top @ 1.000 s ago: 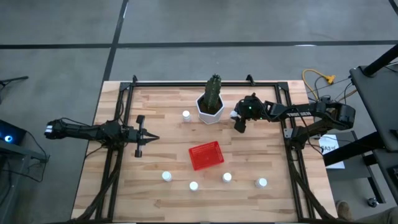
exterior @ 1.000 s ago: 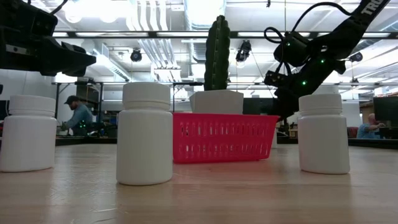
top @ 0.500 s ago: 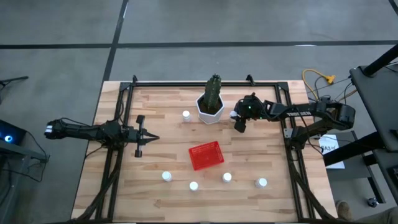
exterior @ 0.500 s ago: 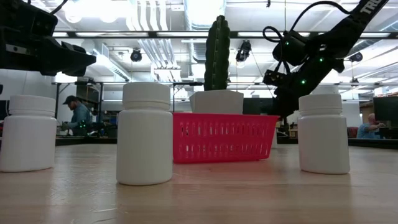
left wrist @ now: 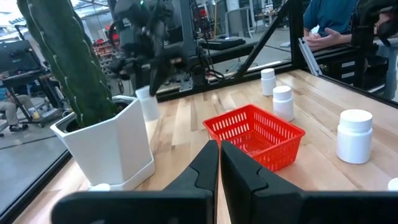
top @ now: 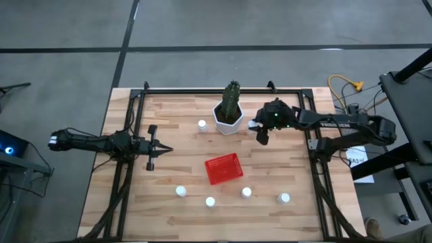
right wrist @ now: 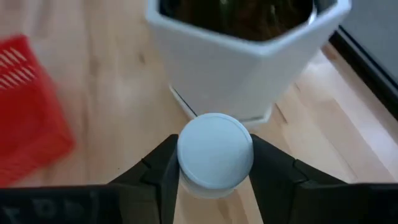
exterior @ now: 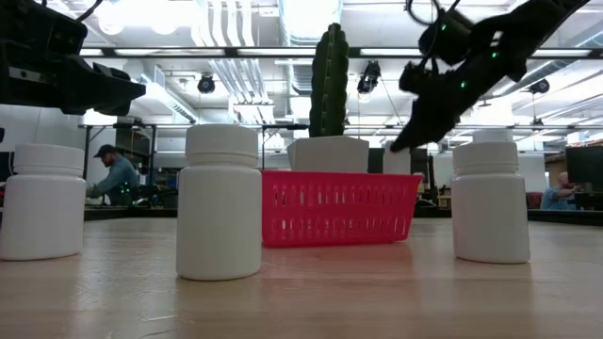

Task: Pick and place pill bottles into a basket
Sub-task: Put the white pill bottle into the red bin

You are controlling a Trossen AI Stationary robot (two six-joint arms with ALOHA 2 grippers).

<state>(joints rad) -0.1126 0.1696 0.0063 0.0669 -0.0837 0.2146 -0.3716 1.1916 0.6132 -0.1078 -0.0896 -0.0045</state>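
Pill bottle (right wrist: 214,154) clamped between right gripper (right wrist: 214,171) fingers, beside white pot (right wrist: 242,59).

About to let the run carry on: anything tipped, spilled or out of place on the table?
Nothing stands out. The loose pill bottles stand upright, the basket sits flat and empty, and the cactus pot is upright. The right gripper is shut on one bottle beside the pot; the left gripper waits shut.

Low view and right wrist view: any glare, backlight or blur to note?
Low view: bright ceiling lights behind, so the right end effector reads as a dark silhouette; nearest pill bottle sharp. Right wrist view: held bottle cap fairly clear, red basket and plant pot soft.
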